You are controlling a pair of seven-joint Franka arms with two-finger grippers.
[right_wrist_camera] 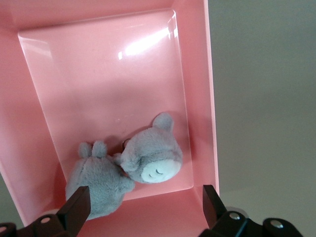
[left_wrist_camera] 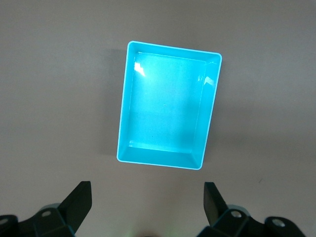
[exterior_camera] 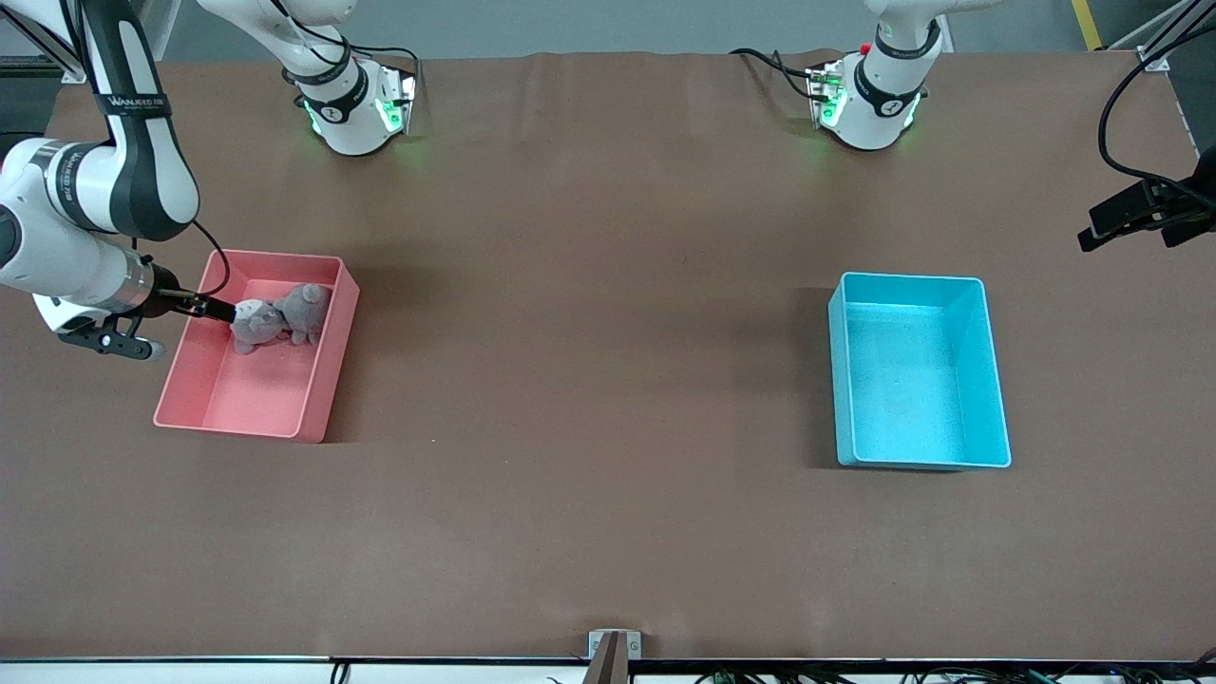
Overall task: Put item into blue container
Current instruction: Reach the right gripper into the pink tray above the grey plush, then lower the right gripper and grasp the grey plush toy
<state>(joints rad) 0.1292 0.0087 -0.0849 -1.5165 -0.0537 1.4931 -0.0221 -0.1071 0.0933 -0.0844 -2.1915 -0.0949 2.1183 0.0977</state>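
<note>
Plush, we judge, makes the grey stuffed animal toy (right_wrist_camera: 133,170) in the pink rectangular plastic bin (exterior_camera: 313,389) light and squashy, so our right gripper (right_wrist_camera: 143,210), jaws apart above it, should pinch its round body, while the left gripper (left_wrist_camera: 148,207) waits, jaws apart, above the light blue rectangular plastic bin (left_wrist_camera: 126,108).

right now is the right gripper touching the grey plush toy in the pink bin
Cannot tell. In the right wrist view the open right gripper is over the grey plush toy in the pink bin, but neither contact nor gap shows plainly.
</note>
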